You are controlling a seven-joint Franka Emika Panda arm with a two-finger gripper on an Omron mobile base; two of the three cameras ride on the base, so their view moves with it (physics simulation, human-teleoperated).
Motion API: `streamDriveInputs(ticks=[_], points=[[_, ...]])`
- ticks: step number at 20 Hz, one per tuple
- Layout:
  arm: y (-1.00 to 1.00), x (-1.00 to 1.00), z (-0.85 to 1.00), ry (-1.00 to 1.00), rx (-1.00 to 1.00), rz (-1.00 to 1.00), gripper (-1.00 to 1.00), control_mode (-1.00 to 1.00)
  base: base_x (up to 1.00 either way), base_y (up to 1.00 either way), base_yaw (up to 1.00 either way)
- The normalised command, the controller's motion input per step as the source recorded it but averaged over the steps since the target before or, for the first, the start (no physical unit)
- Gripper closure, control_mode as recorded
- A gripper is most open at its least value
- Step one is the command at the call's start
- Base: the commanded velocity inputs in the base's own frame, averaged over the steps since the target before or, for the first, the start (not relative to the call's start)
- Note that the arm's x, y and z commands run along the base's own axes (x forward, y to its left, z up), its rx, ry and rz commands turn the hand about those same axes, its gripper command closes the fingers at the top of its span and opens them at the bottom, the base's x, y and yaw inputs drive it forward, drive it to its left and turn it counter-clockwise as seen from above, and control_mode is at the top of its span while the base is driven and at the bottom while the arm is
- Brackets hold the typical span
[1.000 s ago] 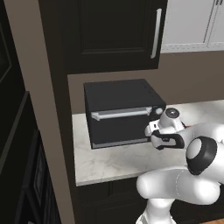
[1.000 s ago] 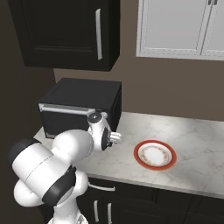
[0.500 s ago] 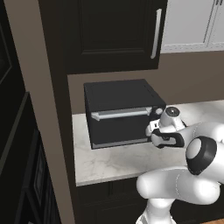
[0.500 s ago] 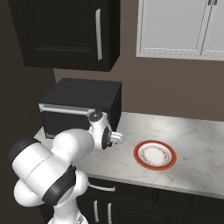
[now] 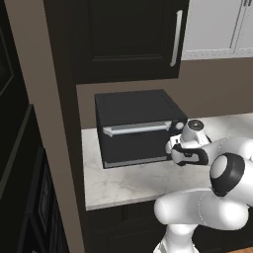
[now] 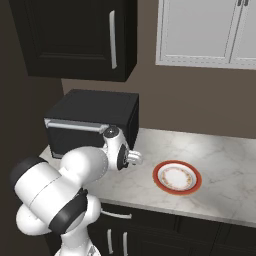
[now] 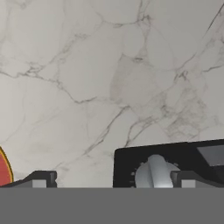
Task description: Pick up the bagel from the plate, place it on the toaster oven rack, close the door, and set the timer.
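Right of the tool (jaws wide) sits the plate.

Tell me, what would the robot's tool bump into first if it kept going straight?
Probably the marble counter. The open tool points down at bare stone, with the oven's silver knob beside one fingertip.

Gripper wide open, arm folded low

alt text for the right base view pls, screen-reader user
A white robot arm reaches from the lower left, its open gripper beside the right end of a black toaster oven whose door is closed. To the right, a red-rimmed plate lies on the marble counter, no bagel visible on it.
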Motion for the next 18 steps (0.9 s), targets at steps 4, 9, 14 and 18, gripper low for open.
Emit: streamDriveInputs(ticks=[4, 9, 14, 18], points=[[-0.60, 0.00, -0.05, 0.00, 0.00, -0.02, -1.00, -1.00, 0.00, 0.00, 0.00], [-0.58, 0.00, -0.09, 0.00, 0.00, -0.03, -1.00, -1.00, 0.00, 0.00, 0.00], [-0.42, 0.00, -0.24, 0.00, 0.00, -0.02, -1.00, -1.00, 0.00, 0.00, 0.00], [-0.45, 0.00, -0.41, 0.00, 0.00, -0.03, -1.00, -1.00, 0.00, 0.00, 0.00]])
